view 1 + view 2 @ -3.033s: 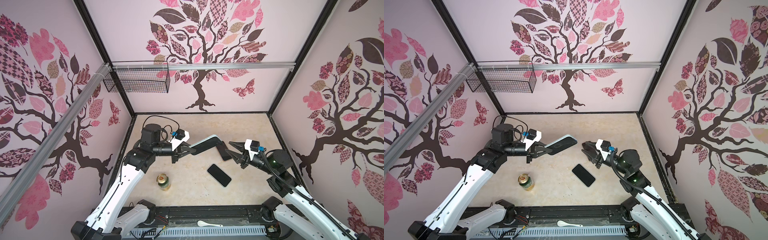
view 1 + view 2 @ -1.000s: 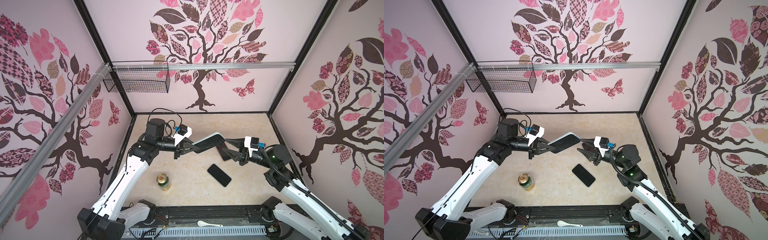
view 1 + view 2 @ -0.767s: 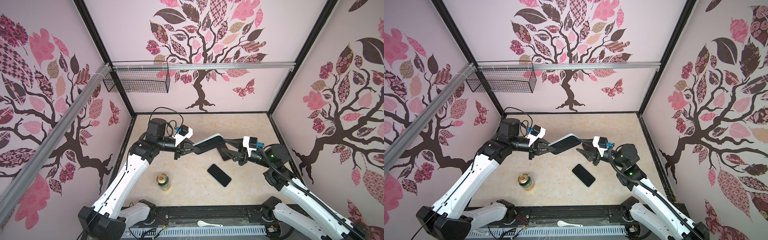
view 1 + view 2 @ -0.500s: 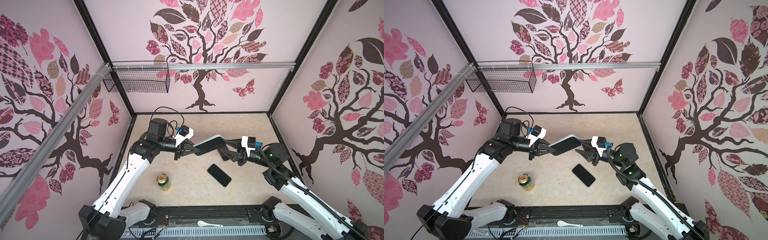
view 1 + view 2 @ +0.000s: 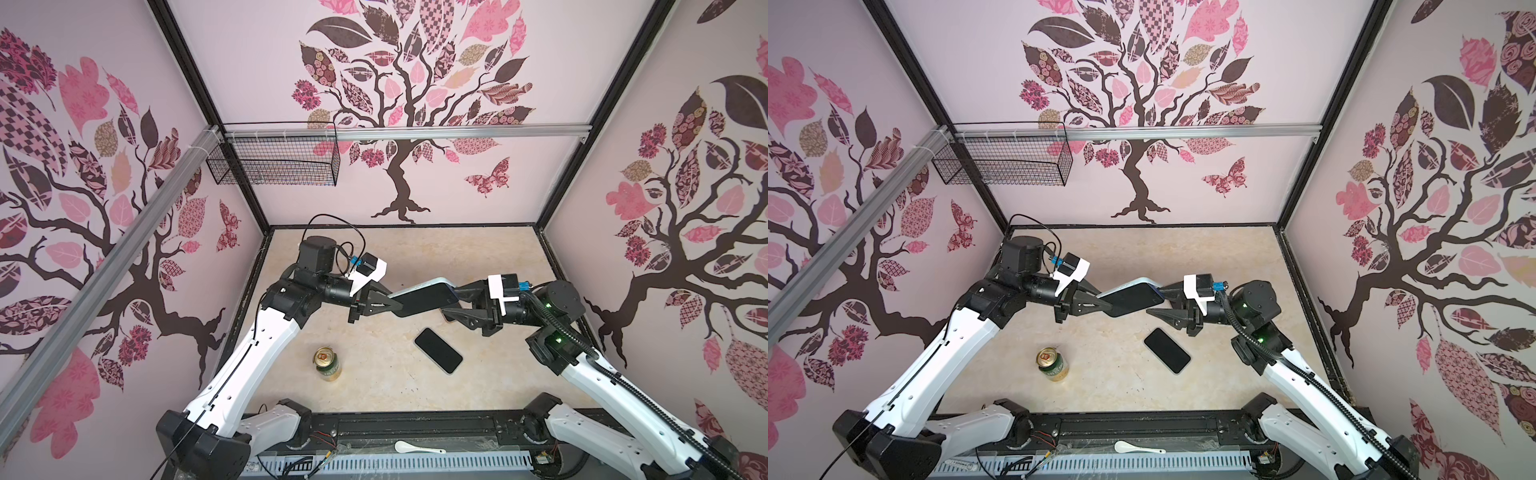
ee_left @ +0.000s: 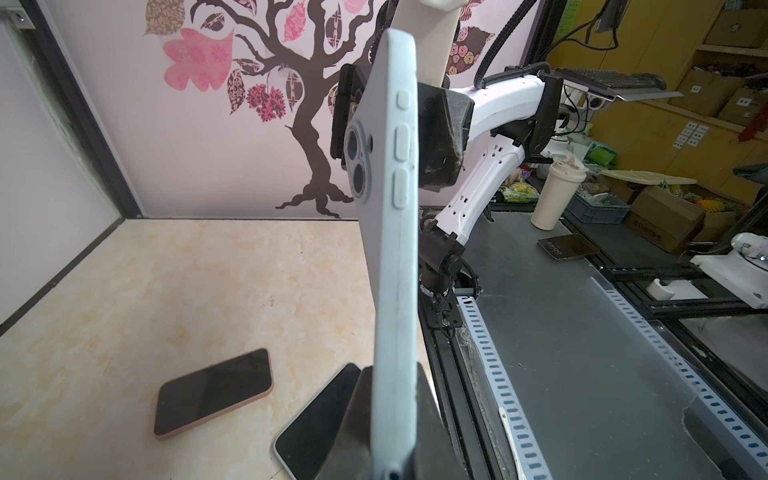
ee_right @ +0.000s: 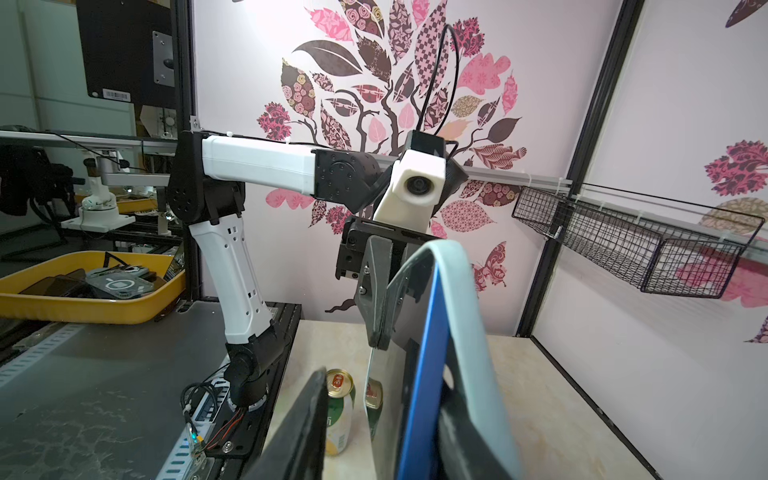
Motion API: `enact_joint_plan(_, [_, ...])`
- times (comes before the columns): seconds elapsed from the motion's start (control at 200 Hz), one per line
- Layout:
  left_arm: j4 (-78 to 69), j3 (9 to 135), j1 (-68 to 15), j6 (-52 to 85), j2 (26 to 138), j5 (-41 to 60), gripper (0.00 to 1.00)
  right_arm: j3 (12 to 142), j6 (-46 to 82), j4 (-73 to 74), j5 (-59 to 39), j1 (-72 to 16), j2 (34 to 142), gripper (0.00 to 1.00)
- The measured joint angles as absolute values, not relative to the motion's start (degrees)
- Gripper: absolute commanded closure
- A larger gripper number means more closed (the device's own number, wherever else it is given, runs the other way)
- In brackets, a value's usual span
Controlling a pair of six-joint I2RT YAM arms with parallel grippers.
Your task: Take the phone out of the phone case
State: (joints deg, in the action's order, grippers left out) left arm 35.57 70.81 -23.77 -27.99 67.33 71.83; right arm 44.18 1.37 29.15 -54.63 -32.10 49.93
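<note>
Phone case: pale blue, matte, with side buttons and a twin-lens camera opening. Held clear of the counter above its middle, tilted.
Phone: dark screen, blue edge, partly out of the case, one end clamped in the left hand.

The left arm and the right arm both wear smooth white plastic shells between black joints, and each ends in a black base block. Rows of small holes dot the left forearm shell. A black cylindrical motor sits at the left wrist, and a thin black cable loops over it to a blue plug. Each wrist carries a blocky white camera housing with a round dark lens. A ribbed black hose runs along the right arm, near small green lights. The fingers are dark grey tapered wedges, fixed with small screws.
</note>
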Motion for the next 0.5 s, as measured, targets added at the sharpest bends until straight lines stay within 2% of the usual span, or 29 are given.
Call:
enact_joint_plan(0.23, [32.6, 70.8, -23.8, -26.1, 67.3, 73.1, 1.00, 44.6, 2.6, 32.4, -50.8, -34.2, 51.2, 0.72])
enact_joint_plan(0.5, [24.2, 69.3, -23.9, -21.1, 66.5, 73.5, 1.00, 43.3, 9.4, 43.1, -47.6, -35.1, 53.0, 0.74])
